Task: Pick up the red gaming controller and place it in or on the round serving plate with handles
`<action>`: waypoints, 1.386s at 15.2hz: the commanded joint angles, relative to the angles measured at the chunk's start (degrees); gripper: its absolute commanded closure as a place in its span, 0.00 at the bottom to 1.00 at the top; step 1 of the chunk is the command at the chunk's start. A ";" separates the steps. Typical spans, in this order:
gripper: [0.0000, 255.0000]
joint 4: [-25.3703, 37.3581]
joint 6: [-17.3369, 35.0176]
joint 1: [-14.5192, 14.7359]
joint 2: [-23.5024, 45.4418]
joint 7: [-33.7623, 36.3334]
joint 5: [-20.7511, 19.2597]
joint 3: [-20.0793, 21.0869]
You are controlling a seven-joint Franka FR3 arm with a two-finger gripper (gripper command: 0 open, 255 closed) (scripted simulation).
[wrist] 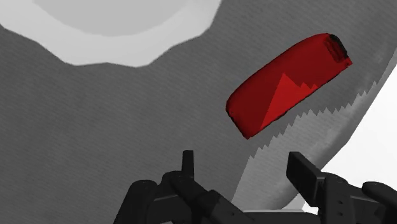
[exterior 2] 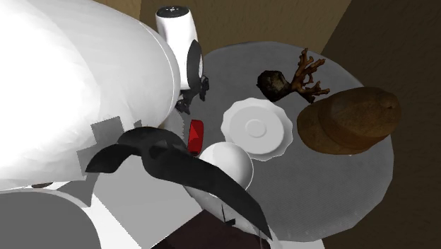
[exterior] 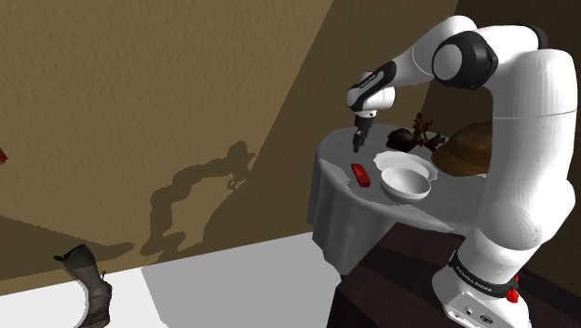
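- One red controller (exterior: 360,175) lies flat on the round grey table (exterior: 337,158), close to its rim and just beside the white scalloped plate (exterior: 406,182).
- A strip of bare cloth separates them.
- Its long axis runs roughly along that rim.
- The gripper (exterior: 358,143) hovers above it, fingers apart, holding nothing.

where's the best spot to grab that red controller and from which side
Probably take the flat, oblong red controller across its narrow middle, coming straight down from above: it lies flat on the round grey-draped table, long sides free, and the open black hand hovers near it.
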 commanded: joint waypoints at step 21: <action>0.00 -25.03 28.63 2.80 -1.71 32.23 23.54 1.47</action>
